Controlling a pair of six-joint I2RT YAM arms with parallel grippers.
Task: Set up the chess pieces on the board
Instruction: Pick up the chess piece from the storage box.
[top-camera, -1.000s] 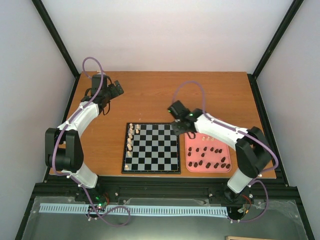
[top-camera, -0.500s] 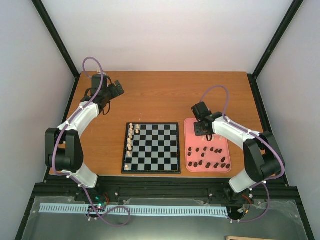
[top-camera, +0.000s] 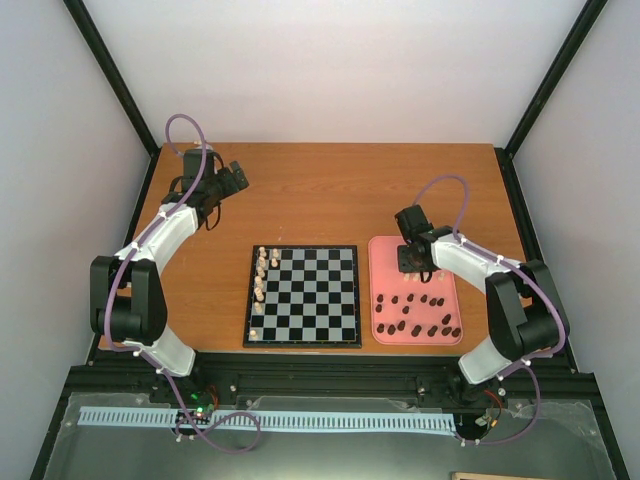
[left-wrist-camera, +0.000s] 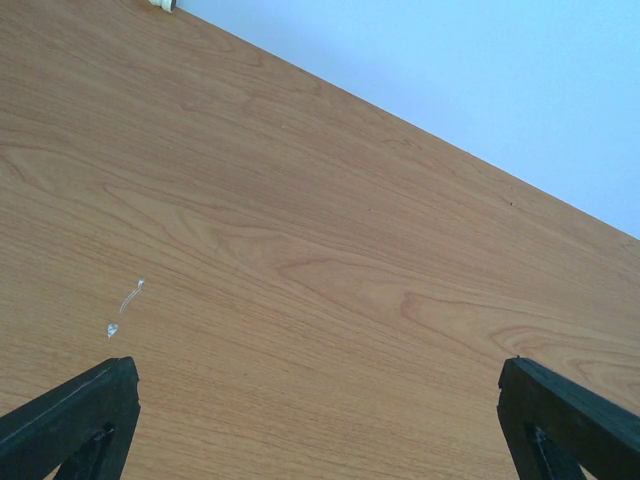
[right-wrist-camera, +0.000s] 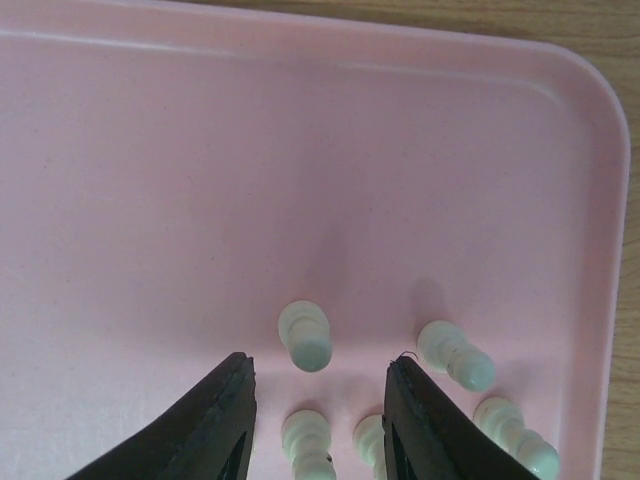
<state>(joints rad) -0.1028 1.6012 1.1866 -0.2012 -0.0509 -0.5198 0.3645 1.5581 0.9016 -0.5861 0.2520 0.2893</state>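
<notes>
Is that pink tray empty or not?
Not empty: the pink tray holds dark pieces in its near half, and pale pieces below the right end effector.

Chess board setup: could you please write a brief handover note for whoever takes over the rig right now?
Left claw: open, empty, over bare table at far left.
Right claw: open, low over the pink tray, straddling cream pieces, none gripped.
Done: several placed pieces stand along the board's left edge.
Left: the tray's cream pieces and all dark pieces.
</notes>
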